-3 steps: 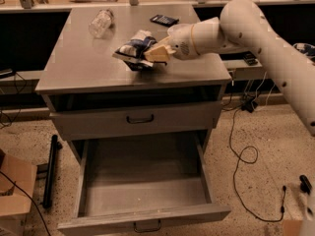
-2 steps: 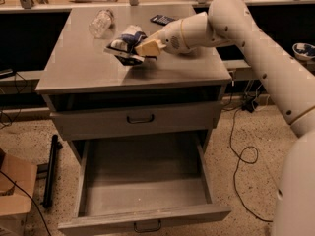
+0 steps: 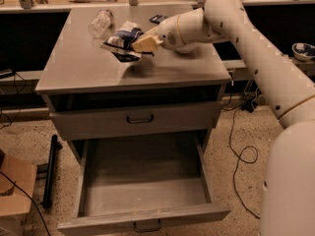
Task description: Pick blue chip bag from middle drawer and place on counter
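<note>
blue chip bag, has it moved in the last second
Yes, the blue chip bag in the gripper moved left over the counter, nearer the clear bottle.

The premises were a robotics lab or workshop. Evidence noted: a grey metal drawer cabinet on a speckled hard floor, loose cables trailing across that floor, a cardboard box at the left, and long benches behind. The robot's gripper was over the cabinet's worktop, fingers opening around a blue chip bag.
</note>
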`<state>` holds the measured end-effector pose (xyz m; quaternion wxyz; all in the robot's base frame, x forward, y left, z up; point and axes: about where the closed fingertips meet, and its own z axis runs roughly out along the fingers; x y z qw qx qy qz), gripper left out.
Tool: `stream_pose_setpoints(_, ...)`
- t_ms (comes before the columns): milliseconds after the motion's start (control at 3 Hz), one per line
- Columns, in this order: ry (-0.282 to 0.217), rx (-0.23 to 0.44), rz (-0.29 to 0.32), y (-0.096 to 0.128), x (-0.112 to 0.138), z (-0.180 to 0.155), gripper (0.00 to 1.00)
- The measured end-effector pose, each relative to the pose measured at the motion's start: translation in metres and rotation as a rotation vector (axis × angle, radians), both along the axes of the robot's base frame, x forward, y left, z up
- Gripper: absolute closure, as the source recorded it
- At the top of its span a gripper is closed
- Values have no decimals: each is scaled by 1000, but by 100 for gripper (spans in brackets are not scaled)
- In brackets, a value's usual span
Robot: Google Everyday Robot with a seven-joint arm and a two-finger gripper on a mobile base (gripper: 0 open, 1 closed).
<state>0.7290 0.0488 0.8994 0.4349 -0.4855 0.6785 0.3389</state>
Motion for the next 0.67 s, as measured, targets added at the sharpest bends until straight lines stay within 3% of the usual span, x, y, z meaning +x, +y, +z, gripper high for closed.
stream_pose_setpoints(333,0,0,0,0,0,0,15)
stream_pose_setpoints(667,0,0,0,0,0,0,0)
